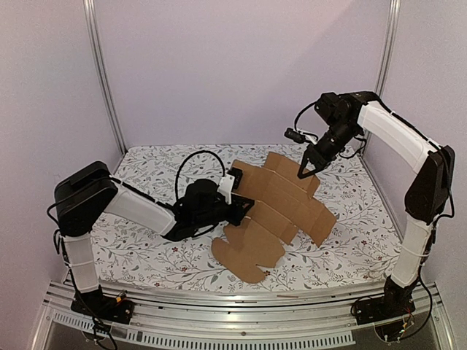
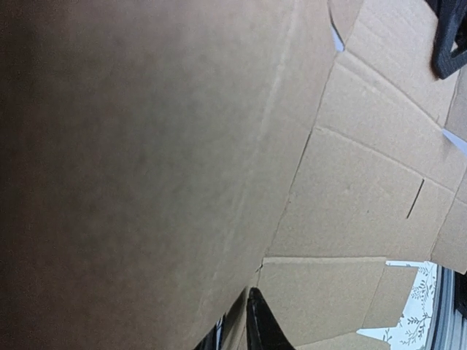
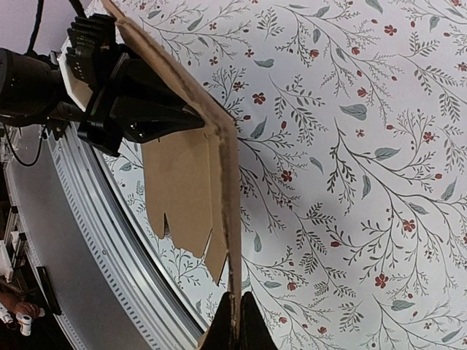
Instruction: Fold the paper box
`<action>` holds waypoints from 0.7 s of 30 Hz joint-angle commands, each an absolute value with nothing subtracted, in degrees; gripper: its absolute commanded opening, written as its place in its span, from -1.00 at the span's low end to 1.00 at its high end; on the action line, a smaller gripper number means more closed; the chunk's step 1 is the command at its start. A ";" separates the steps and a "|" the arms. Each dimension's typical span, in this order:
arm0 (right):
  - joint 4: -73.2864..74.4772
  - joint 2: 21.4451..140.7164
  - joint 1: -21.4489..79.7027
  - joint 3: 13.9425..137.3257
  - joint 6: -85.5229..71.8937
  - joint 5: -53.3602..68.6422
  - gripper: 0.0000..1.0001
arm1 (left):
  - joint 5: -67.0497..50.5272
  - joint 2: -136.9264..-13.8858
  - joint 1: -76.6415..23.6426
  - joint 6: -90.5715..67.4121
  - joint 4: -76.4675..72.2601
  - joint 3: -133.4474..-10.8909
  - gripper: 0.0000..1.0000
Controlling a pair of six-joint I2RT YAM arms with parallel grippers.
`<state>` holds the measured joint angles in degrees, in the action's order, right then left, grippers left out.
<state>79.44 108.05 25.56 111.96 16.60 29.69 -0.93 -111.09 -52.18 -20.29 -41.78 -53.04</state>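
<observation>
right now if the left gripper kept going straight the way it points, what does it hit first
The paper box. The left gripper is still part open around the sheet's edge and points across it, so pushing on would likely drive it into the cardboard. Depth past that is unclear.

Floral-patterned table (image 1: 350, 248), unfolded paper box (image 1: 277, 211) partly lifted off it

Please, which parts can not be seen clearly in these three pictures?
Left wrist view: the left half of the creased brown cardboard box sheet is a dark blur, too near the lens; the left hand shows two fingertips only, one partly hidden, cut by the bottom edge.
Right wrist view: the right hand is cut by the bottom edge.
Top view: the floral table cover under the sheet is hidden by it.
</observation>
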 commanded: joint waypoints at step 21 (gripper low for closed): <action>79.95 112.60 23.51 118.48 15.71 29.80 -1.00 | -7.78 -116.15 -54.42 -19.54 -62.42 -43.50 -0.94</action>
<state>79.96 111.02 25.41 114.41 15.49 29.23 -1.13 -113.73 -53.89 -22.02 -54.50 -46.85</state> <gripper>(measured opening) 0.007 0.046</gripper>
